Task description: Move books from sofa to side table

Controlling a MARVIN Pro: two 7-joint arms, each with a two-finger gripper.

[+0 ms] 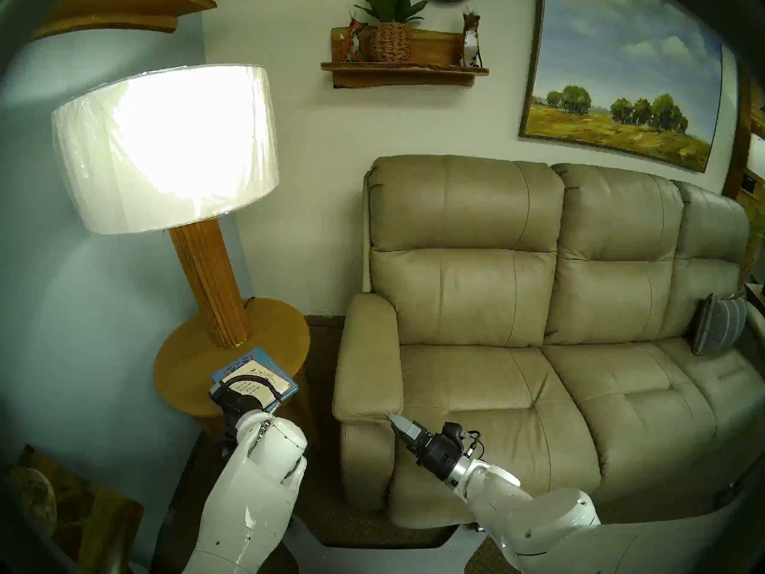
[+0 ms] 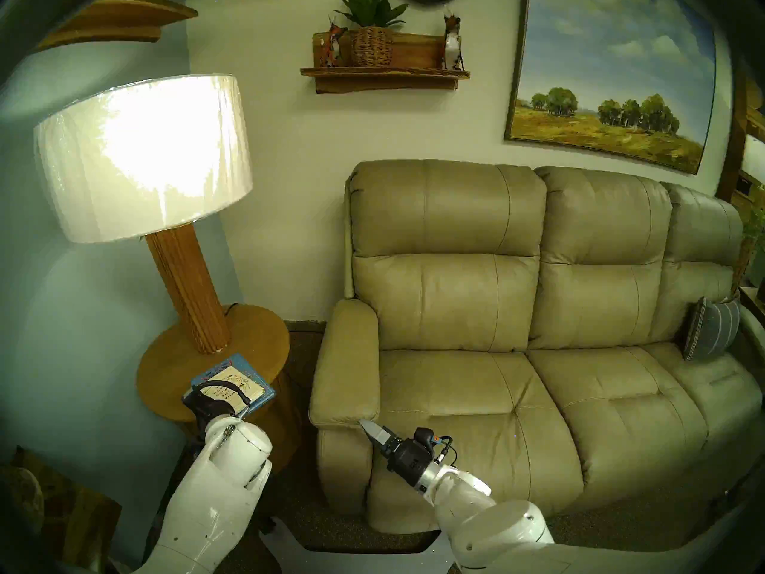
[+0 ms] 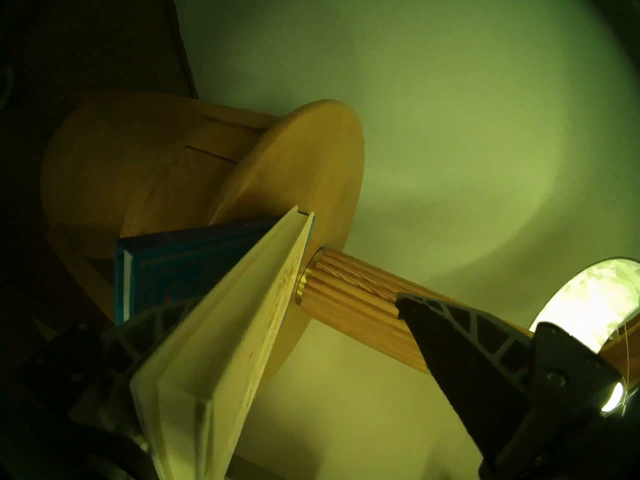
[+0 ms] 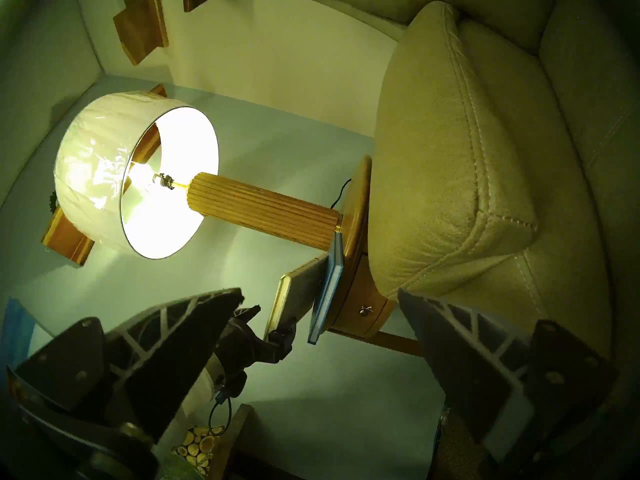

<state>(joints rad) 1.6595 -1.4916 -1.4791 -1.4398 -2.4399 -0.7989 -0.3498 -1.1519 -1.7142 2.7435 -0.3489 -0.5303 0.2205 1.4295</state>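
The left gripper (image 3: 294, 299) is standing open around the cream book (image 1: 258, 380): one finger is lying against the cover while the other is hanging clear on the lamp (image 1: 211, 279) side, so nothing is clamping it. The book's near end is sitting propped and tilted on that finger, its far edge resting on the blue book (image 3: 194, 261), which is lying flat on the side table (image 1: 194, 353) and overhanging its front edge. The step in hand is looking like the release. To do it well, the arm should be lowering until the covers meet, then sliding straight back and low, avoiding dragging either book off the rim. The right gripper (image 1: 393, 419) is hovering wide and empty by the sofa (image 1: 496, 395) armrest (image 1: 368, 353).
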